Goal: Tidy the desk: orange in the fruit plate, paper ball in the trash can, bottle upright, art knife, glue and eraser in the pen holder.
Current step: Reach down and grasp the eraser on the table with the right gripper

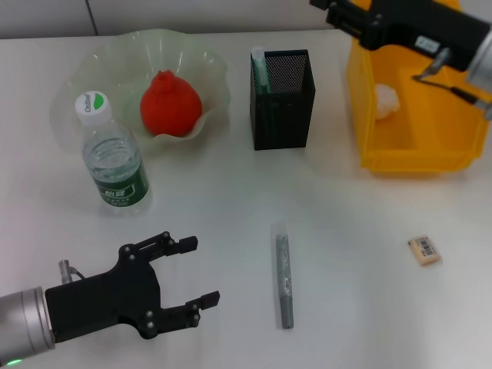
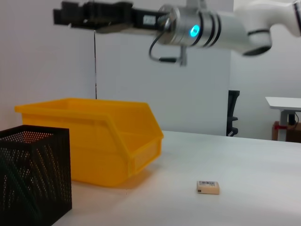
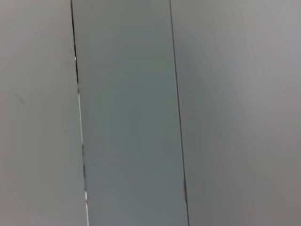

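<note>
The orange [image 1: 170, 103] lies in the translucent fruit plate [image 1: 207, 58]. The bottle [image 1: 114, 164] stands upright in front of the plate. The black mesh pen holder [image 1: 283, 100] has a glue stick [image 1: 258, 68] in it. The grey art knife [image 1: 284, 280] lies on the table, and the eraser [image 1: 424, 250] lies to its right; the eraser also shows in the left wrist view [image 2: 208, 187]. The paper ball [image 1: 387, 100] lies in the yellow bin [image 1: 415, 157]. My left gripper [image 1: 198, 271] is open and empty, left of the knife. My right gripper [image 1: 330, 11] hangs above the bin.
The left wrist view shows the pen holder [image 2: 33, 174], the yellow bin [image 2: 94, 141] and the right arm [image 2: 207, 28] high above them. The right wrist view shows only wall panels.
</note>
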Action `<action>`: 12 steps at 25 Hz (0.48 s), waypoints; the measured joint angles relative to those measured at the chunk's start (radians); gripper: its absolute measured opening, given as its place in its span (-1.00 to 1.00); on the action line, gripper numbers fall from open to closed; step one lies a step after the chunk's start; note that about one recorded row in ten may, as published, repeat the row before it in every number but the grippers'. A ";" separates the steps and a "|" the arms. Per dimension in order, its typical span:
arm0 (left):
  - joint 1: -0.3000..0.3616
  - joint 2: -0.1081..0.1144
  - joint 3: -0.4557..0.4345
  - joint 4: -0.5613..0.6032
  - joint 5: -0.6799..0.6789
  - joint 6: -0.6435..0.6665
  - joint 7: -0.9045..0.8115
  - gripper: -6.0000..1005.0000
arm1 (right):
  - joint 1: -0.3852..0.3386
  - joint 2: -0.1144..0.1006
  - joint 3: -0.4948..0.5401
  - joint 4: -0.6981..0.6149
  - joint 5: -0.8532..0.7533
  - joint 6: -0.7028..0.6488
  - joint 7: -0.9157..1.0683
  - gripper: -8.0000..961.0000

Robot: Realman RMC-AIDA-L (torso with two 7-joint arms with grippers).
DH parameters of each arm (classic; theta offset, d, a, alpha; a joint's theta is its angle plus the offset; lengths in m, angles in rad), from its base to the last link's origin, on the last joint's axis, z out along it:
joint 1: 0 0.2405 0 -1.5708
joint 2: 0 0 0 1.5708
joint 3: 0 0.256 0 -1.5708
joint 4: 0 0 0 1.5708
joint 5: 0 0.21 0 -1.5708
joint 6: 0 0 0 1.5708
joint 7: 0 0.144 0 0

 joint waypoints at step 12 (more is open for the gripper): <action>-0.006 0.000 0.000 0.000 0.000 0.001 0.000 0.60 | -0.014 0.001 -0.022 -0.726 -1.087 -0.285 1.226 0.50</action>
